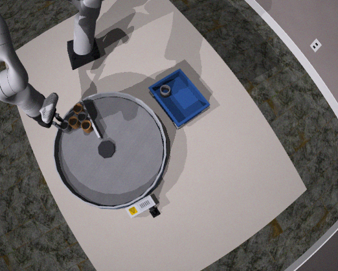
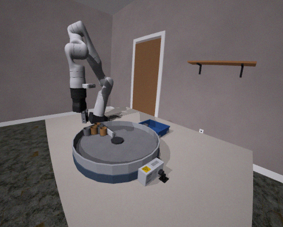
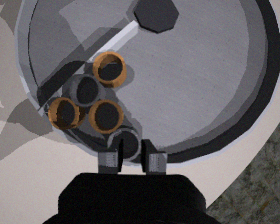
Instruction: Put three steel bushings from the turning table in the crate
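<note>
- the turning table (image 1: 118, 175) (image 2: 121, 152) (image 3: 206, 75) stands on the surface (image 1: 232, 162) (image 2: 207, 168) (image 3: 26, 170); its raised wall (a low fence) would keep loose parts from leaving over the edge.
- the white-edged bar (image 1: 97, 129) (image 2: 110, 132) (image 3: 116, 40) runs inward from the wall toward the hub; it probably serves as a stop, gathering the parts into one cluster for picking.
- within the cluster, the inner steel bushing (image 1: 82, 116) (image 2: 100, 126) (image 3: 86, 90) sits among three copper-coloured bushings (image 1: 87, 126) (image 2: 103, 131) (image 3: 106, 127), all of which should stay; this crowding leaves little room for fingers.
- the outer steel bushing (image 1: 65, 126) (image 2: 87, 131) (image 3: 111, 142) stands upright near the wall, at the cluster's end (the easier one to reach, by judgement).
- the gripper (image 1: 59, 122) (image 2: 84, 122) (image 3: 132, 150) is partly open and holds nothing; it hangs above the outer steel bushing, fingers pointing down, presumably so that a straight descent can bring them to its wall.
- the opening looks modest, which would help the fingers avoid the neighbouring copper-coloured part; alignment matters, since a fingertip could land on the rim.
- the blue crate (image 1: 194, 114) (image 2: 164, 130) stands beside the turning table with one steel bushing (image 1: 165, 91) (image 2: 146, 124) in a corner, leaving space for the two still needed.
</note>
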Robot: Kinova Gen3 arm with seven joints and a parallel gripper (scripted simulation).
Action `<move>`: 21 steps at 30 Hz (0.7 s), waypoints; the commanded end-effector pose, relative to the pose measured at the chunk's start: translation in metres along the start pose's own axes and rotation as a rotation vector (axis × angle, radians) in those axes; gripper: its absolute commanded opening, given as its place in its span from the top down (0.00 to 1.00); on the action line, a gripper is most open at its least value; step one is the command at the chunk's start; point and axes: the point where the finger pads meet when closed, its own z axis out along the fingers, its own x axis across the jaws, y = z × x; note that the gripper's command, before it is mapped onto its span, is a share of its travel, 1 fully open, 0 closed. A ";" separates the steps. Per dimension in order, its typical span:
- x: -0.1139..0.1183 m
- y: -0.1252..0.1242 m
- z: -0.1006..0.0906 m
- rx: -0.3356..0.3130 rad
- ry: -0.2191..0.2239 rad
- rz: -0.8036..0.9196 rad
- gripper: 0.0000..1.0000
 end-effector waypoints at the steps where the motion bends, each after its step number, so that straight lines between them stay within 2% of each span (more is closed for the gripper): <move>1: 0.001 0.000 0.005 0.000 0.003 -0.001 0.55; 4: 0.002 0.000 0.014 -0.001 0.005 -0.004 0.55; 17: 0.001 0.000 0.015 0.000 0.002 -0.007 0.55; 21: 0.002 0.000 0.027 0.000 0.004 -0.010 0.55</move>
